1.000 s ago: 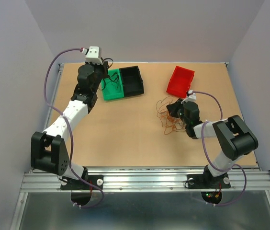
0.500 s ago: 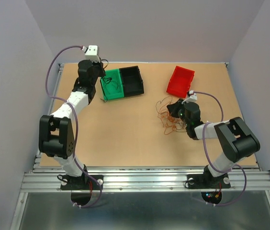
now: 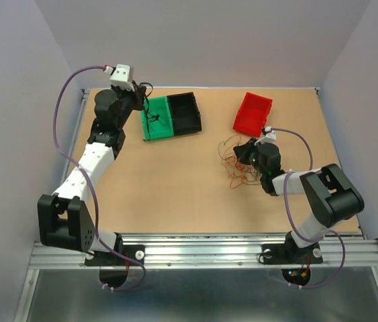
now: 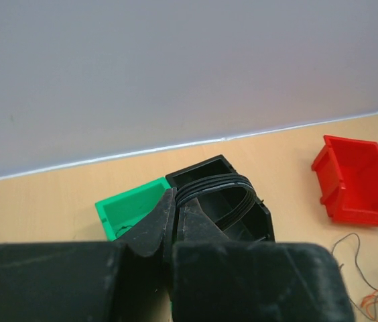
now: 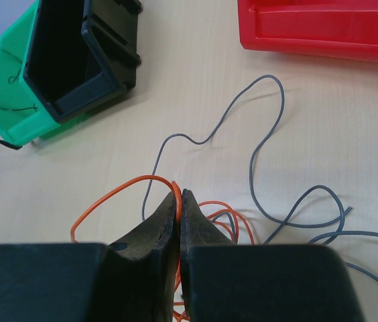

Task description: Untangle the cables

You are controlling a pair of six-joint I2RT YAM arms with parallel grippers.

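Note:
A tangle of thin orange and dark cables [image 3: 232, 168] lies on the table right of centre. My right gripper [image 3: 246, 153] is low at its far edge. In the right wrist view it [image 5: 181, 194] is shut on a loop of the orange cable [image 5: 122, 184], with grey cables [image 5: 269, 134] curling beyond. My left gripper [image 3: 139, 100] is raised by the green bin's [image 3: 146, 129] far left corner. Its jaws [image 4: 173, 196] are shut. A thin black cable [image 3: 147, 86] loops from it and trails into the green bin. The pinch itself is hidden.
A black bin [image 3: 184, 114] touches the green bin's right side; both show in the left wrist view, green [image 4: 129, 208] and black [image 4: 206, 168]. A red bin [image 3: 253, 113] stands just behind the tangle. The back wall is close behind the left gripper.
My left gripper has barely moved and is still by the green bin's far left corner, with its jaws shut. The right arm and the tangle have barely moved.

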